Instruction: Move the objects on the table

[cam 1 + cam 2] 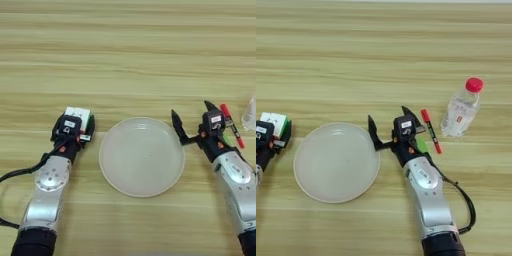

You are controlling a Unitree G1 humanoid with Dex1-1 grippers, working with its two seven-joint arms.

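The puzzle cube (79, 114), white on top with a green side showing, sits on the table (130, 55) at the left. My left gripper (76, 121) reaches over it from the near side, with a black finger pressed against its right face, shut on it. My right gripper (193, 115) stands open between the plate and the pen, nothing between its fingers. The black pen with the red cap (431, 131) lies just right of it. A sliver of the green block (421, 146) shows beside my right wrist; the arm hides the rest.
A round pale plate (141, 190) lies between the two arms, its right rim close to my right gripper's left finger. A clear bottle with a red cap (460, 110) stands right of the pen.
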